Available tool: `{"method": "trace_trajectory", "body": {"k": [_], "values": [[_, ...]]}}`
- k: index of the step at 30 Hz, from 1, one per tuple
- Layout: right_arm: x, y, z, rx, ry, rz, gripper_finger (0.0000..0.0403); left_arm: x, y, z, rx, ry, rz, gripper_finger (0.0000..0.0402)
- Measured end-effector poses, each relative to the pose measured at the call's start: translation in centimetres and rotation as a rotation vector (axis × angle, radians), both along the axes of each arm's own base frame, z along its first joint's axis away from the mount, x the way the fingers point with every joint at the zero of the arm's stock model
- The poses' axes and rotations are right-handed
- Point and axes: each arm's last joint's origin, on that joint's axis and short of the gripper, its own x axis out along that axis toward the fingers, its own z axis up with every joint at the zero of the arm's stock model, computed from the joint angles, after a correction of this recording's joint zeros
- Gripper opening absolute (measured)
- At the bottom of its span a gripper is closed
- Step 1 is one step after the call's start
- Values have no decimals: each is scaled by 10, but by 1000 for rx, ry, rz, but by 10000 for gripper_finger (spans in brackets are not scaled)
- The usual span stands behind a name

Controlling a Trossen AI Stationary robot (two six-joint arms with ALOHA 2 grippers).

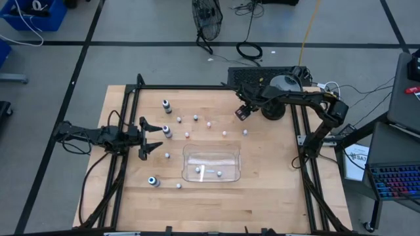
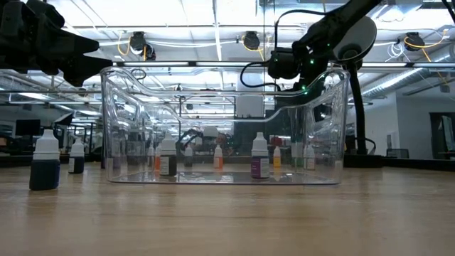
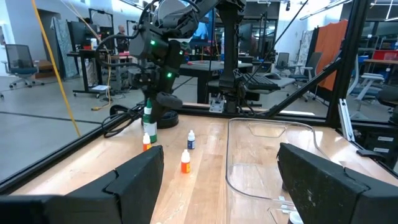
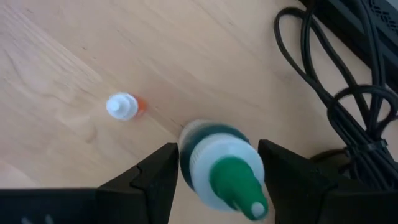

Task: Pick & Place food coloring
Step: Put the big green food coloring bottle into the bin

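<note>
While left tool (image 1: 152, 137) gapes wide, green-capped bottle (image 4: 221, 165) sits between right tool's open fingers.

tiny food coloring bottles (image 1: 167, 130) stand upright, scattered across table.

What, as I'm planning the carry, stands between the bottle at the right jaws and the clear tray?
Two small bottles stand on the table between the right gripper, open around the green-capped bottle, and the tray. Above them, nothing visible blocks the way.
</note>
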Motion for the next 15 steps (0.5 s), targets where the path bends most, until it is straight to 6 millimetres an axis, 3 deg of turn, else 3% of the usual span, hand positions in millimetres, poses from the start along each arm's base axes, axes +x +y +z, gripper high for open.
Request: {"method": "trace_trajectory", "body": {"k": [5, 11, 15], "values": [[1, 0, -2, -7, -19, 1, 196, 0, 0, 0, 0, 0, 0, 310], [-4, 0, -8, 28, -25, 8, 136, 0, 0, 0, 0, 0, 0, 310], [-5, 0, -10, 33, -20, 14, 135, 0, 0, 0, 0, 0, 0, 310]]}}
